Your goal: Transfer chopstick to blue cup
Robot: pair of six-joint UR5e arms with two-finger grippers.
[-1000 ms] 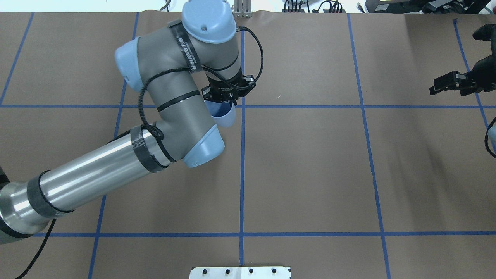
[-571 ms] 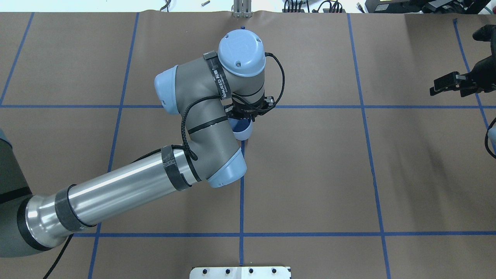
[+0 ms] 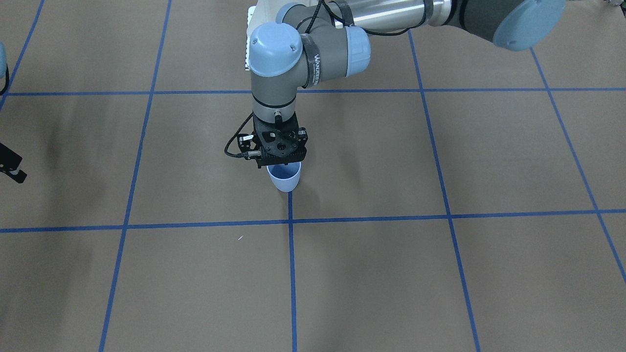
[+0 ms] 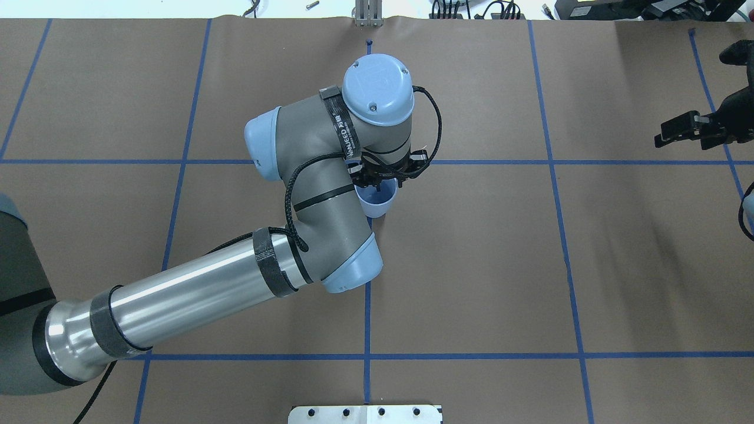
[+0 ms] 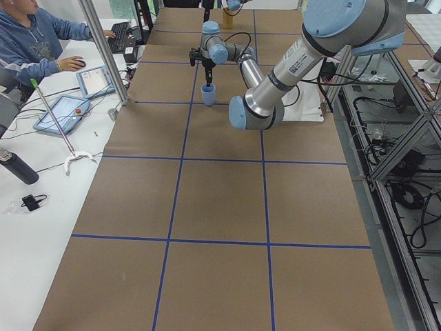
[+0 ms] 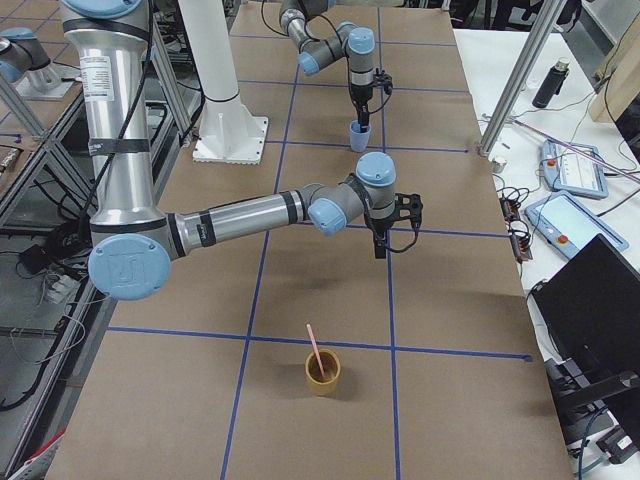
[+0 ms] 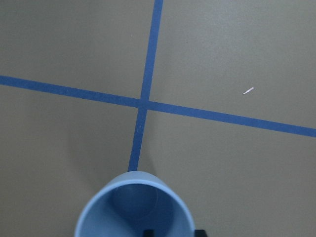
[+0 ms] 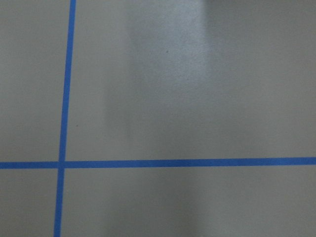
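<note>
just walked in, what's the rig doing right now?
The left gripper is opening its jaws to let go of the rim of the blue cup, at the middle of the table. The right gripper hangs empty further right. The chopstick stands in a yellow cup near the table's right end, untouched.

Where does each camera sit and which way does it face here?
Front-facing: across the table, facing the robot, looking down; left arm, left gripper on the blue cup.
Overhead: behind the robot, looking forward and down; left arm, right gripper at right edge.
Exterior left: table's left end, looking along it; left arm near.
Exterior right: table's right end; right arm near, chopstick in a tan cup.
Left wrist: down into the blue cup.
Right wrist: down at taped table only.
Shared: all but right wrist show the blue cup.
</note>
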